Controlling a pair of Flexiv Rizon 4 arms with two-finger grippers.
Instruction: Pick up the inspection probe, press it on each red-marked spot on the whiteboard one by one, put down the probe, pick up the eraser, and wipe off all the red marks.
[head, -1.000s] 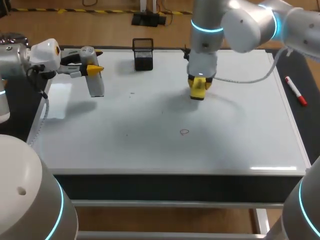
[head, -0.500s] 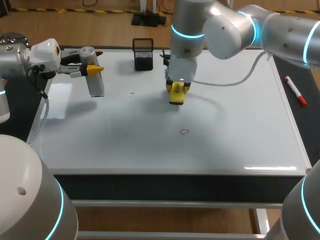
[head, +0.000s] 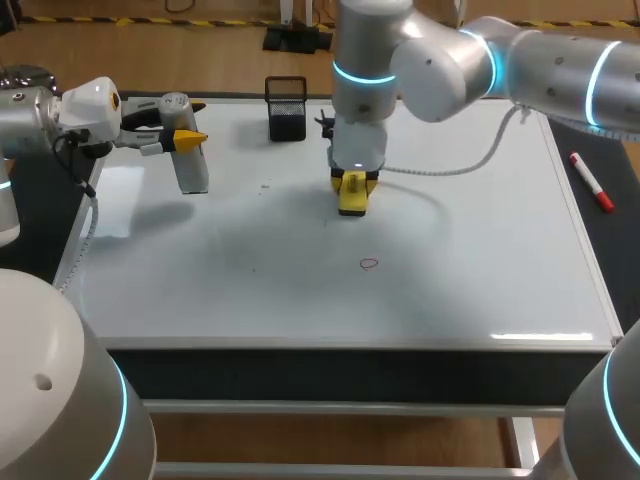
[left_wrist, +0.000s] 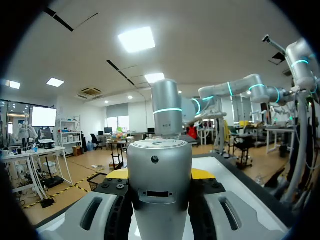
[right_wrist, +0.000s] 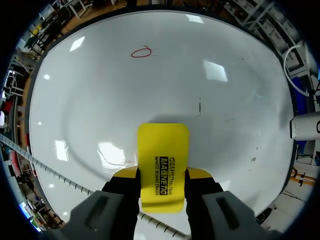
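Observation:
The yellow eraser (head: 352, 193) is held in my right gripper (head: 351, 185), shut on it, low over the middle of the whiteboard (head: 470, 290). In the right wrist view the eraser (right_wrist: 163, 167) sits between the yellow fingertips (right_wrist: 200, 173), and one red circle mark (right_wrist: 141, 52) lies ahead of it. That red mark (head: 369, 264) is nearer the front edge than the eraser. At the board's left edge my left gripper (head: 188, 138) is shut on the grey inspection probe (head: 190, 165). The probe (left_wrist: 160, 175) stands between the fingers in the left wrist view.
A black mesh holder (head: 287, 108) stands at the board's back edge, left of my right arm. A red marker pen (head: 592, 182) lies on the dark strip right of the whiteboard. A small dark tick (right_wrist: 199, 107) shows on the board ahead of the eraser.
My right arm has carried the eraser leftward across the board, then held near the middle. The left arm and the probe have stayed still.

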